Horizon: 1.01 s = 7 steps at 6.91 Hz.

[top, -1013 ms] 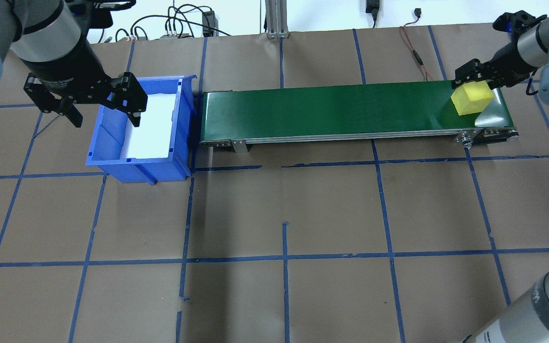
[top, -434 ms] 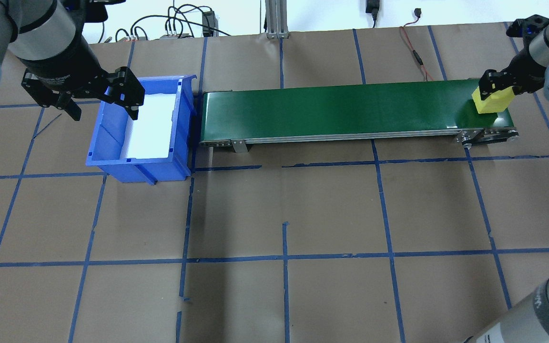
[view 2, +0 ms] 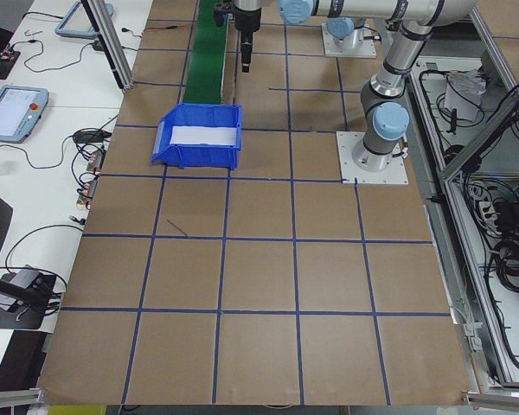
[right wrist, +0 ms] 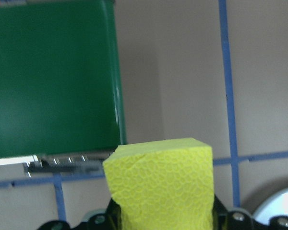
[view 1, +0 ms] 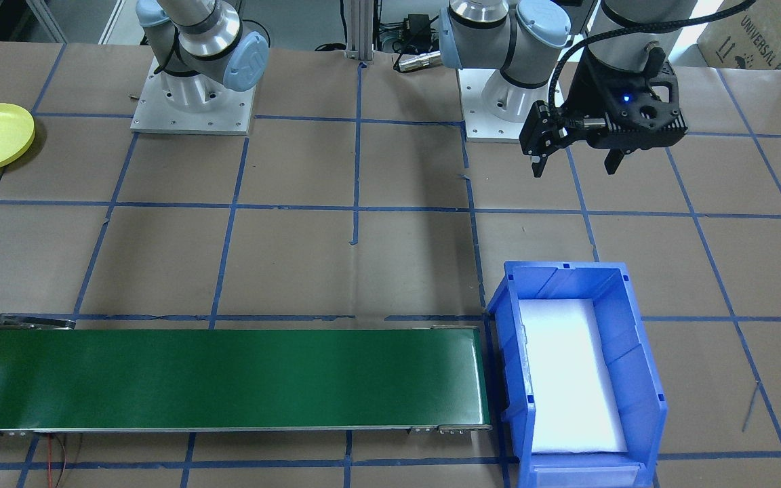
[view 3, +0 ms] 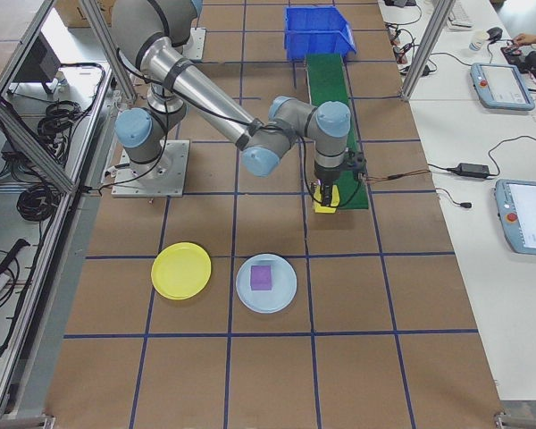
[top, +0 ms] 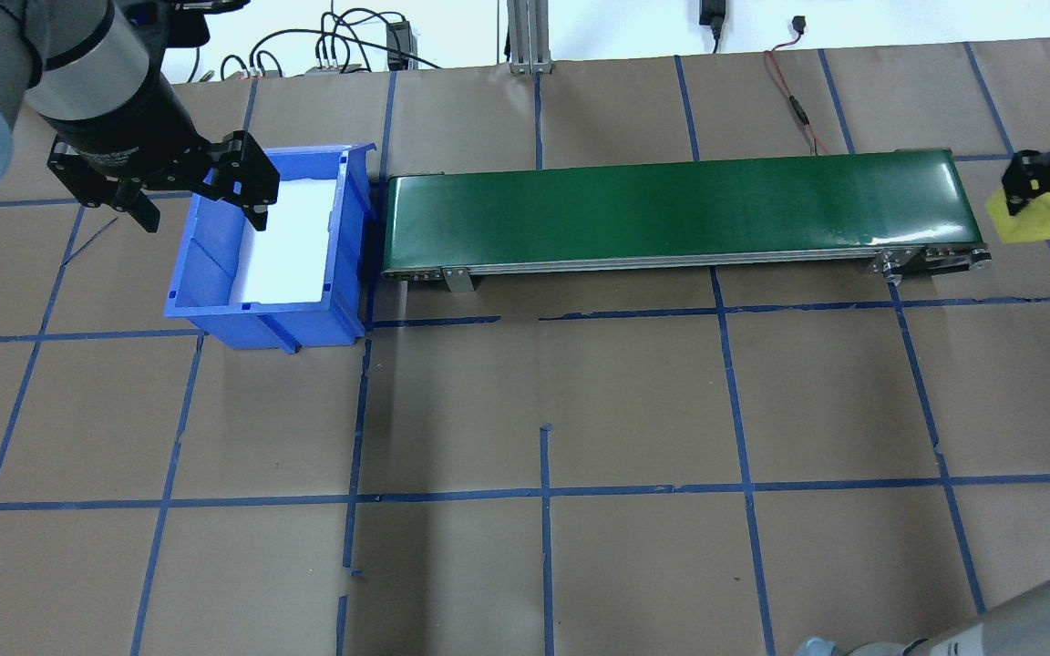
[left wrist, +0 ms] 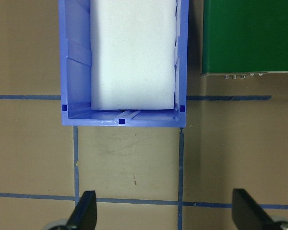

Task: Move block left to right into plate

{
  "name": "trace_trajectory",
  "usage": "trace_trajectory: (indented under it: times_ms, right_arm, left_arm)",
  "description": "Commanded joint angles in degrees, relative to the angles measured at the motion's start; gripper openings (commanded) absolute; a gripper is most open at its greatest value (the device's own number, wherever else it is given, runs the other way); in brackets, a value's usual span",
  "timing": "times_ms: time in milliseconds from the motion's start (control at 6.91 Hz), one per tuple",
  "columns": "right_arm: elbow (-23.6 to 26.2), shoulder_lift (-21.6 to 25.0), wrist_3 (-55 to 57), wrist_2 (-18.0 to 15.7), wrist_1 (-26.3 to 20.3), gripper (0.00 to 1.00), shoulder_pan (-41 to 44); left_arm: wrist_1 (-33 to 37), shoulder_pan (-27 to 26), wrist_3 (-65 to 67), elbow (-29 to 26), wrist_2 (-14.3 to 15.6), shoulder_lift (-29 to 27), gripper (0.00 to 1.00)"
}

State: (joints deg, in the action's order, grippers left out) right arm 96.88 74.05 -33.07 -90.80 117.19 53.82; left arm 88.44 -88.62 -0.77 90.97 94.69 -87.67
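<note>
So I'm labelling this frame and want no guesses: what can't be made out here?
- Yellow block: its lower part is cut off by the right wrist view's bottom edge.
- Right end effector: the overhead view's right edge crops the arm.
- Blue bin floor: white foam covers it.
- Plates: absent overhead.

Brown-papered table (top: 634, 401) (blue tape grid) carries green conveyor (top: 680, 211), blue bin (top: 270, 239), seemingly two plates (view 3: 223, 275).

The right gripper (right wrist: 161, 225) fingertips sit hidden behind the yellow block (right wrist: 161, 182).
</note>
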Motion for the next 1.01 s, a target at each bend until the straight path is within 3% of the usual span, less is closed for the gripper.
trace_trajectory:
  times_ms: [0, 145, 289, 434, 579, 868]
  right_arm:
    - [12.74, 14.47, -14.55, -1.30, -5.56, 0.11, -13.50]
    - [18.38, 18.63, -15.00, -6.00, -4.18, 0.11, -16.70]
    - [21.65, 18.41, -15.09, -9.88, -4.43, 0.11, -20.47]
    - [24.38, 18.58, -15.36, -11.66, -4.51, 0.11, -27.21]
    - [26.24, 18.32, -18.66, -11.41, -3.56, 0.10, -32.32]
    - [26.52, 14.83, -27.95, -11.50, 4.15, 0.16, -42.17]
  left_arm:
    - [-0.02, -0.15, 0.07, 0.09, 0.06, -0.13, 1.00]
    - [0.67, -0.67, 0.16, 0.09, 0.40, -0.22, 1.00]
    - [0.85, -0.94, 0.16, -0.08, 0.76, -0.22, 1.00]
    - [0.94, -0.85, 0.33, 0.00, 0.76, -0.22, 1.00]
    - [0.94, -0.94, 0.25, 0.00, 0.76, -0.22, 1.00]
    - [1.03, -1.11, -0.02, 0.18, 0.67, -0.04, 1.00]
